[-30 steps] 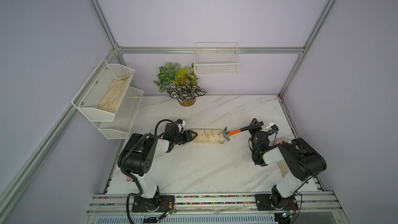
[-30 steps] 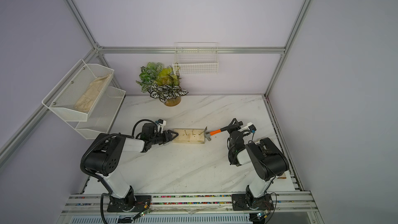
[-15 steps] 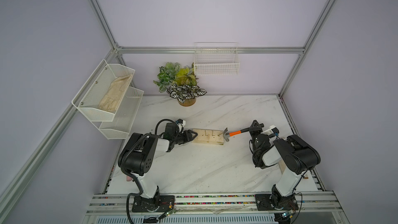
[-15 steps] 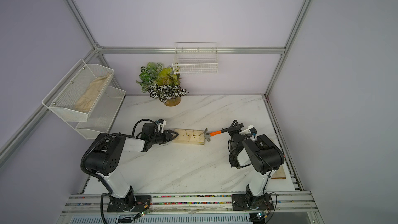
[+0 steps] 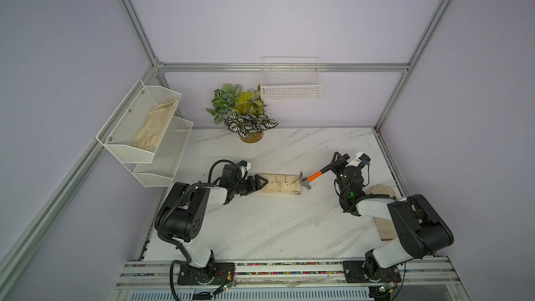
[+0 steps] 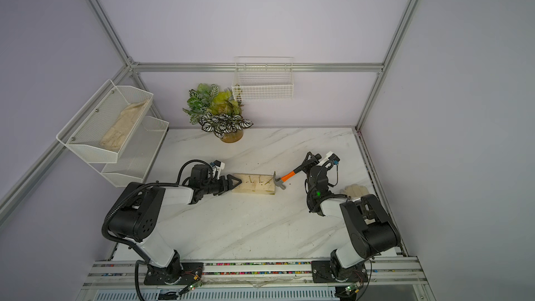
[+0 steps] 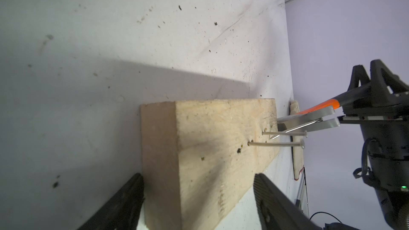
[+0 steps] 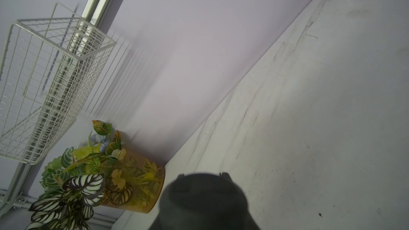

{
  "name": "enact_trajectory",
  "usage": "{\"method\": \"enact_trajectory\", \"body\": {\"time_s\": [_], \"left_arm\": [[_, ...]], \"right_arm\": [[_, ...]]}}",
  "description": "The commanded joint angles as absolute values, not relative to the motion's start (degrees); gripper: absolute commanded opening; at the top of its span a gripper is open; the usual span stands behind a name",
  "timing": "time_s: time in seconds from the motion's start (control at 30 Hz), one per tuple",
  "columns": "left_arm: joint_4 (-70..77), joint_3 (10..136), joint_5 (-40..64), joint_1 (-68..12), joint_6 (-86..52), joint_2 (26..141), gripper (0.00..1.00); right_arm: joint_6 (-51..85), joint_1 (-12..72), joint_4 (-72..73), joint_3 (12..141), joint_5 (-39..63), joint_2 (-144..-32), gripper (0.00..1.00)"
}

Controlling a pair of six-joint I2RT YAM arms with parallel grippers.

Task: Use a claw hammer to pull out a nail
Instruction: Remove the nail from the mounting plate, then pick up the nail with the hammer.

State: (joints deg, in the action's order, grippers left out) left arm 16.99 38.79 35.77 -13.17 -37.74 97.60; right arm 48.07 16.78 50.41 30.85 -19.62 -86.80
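Two nails (image 7: 276,144) stand in the block (image 7: 210,151). A third nail (image 7: 296,127) hangs slanted in the hammer (image 5: 315,175) claw over the block's far end, its tip seemingly free. The right gripper (image 5: 336,165) is clamped on the black handle, well off the block, likely for leverage. The left gripper (image 5: 260,182) gapes at the block's other end, holding nothing, placed to steady it.

1 claw hammer (image 5: 315,175), 3 nails (image 7: 276,144) (1 caught in the claw), 1 wood block (image 5: 279,189), 1 potted plant (image 5: 244,114)
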Motion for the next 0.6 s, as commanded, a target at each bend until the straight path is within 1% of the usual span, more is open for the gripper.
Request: {"method": "enact_trajectory", "body": {"time_s": [0.0, 0.13, 0.27, 0.43, 0.53, 0.57], "left_arm": [[14.46, 39.55, 36.30, -13.32, -35.73, 94.06, 0.84], [15.72, 39.48, 36.30, -13.34, -35.44, 92.55, 0.90], [18.08, 38.56, 36.21, -13.39, -34.35, 89.67, 1.00], [20.85, 36.55, 33.91, -16.04, -28.42, 84.12, 1.00], [21.83, 35.92, 32.34, -19.84, -23.44, 81.41, 1.00], [22.30, 35.42, 30.91, -21.85, -21.34, 78.50, 1.00]], "right_arm": [[43.72, 16.99, 42.05, 35.36, -16.75, -83.72, 0.00], [41.62, 17.00, 36.93, 39.38, -15.85, -80.86, 0.00], [38.94, 16.93, 30.22, 43.83, -15.12, -77.28, 0.00], [35.77, 16.98, 23.08, 48.63, -12.33, -74.02, 0.00], [34.86, 16.98, 20.06, 50.72, -9.84, -72.26, 0.00], [34.56, 16.97, 18.88, 51.52, -8.96, -71.71, 0.00]]}}
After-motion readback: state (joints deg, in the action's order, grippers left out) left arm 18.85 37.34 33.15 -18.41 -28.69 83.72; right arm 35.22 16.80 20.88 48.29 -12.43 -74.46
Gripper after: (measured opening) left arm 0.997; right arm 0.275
